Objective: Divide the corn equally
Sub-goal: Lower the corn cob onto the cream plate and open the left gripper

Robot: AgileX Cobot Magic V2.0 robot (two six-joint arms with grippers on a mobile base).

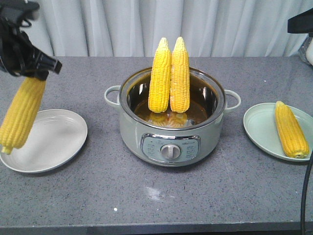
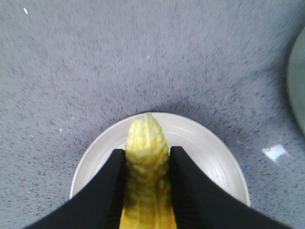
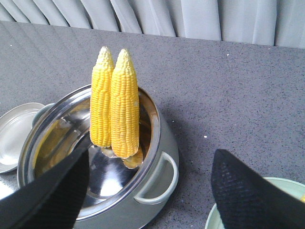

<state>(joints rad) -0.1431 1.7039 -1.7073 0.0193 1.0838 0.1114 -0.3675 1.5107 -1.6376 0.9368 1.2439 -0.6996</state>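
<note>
Two corn cobs (image 1: 169,77) (image 3: 116,105) stand upright, side by side, against the back wall of the steel pot (image 1: 132,132) (image 3: 157,181). A third cob (image 1: 291,129) lies on the pale green plate (image 1: 257,127) at the right. My left gripper (image 1: 34,66) (image 2: 147,160) is shut on a fourth cob (image 1: 22,115) (image 2: 147,143), which hangs tip down over the white plate (image 1: 54,147) (image 2: 209,143) at the left. My right gripper (image 3: 150,179) is open and holds nothing, well to the right of the pot.
The pot has a control knob (image 1: 169,151) on its front and a handle (image 1: 112,95) on each side. A grey curtain (image 1: 146,24) hangs behind the table's far edge. A black cable (image 1: 307,196) runs down at the right front.
</note>
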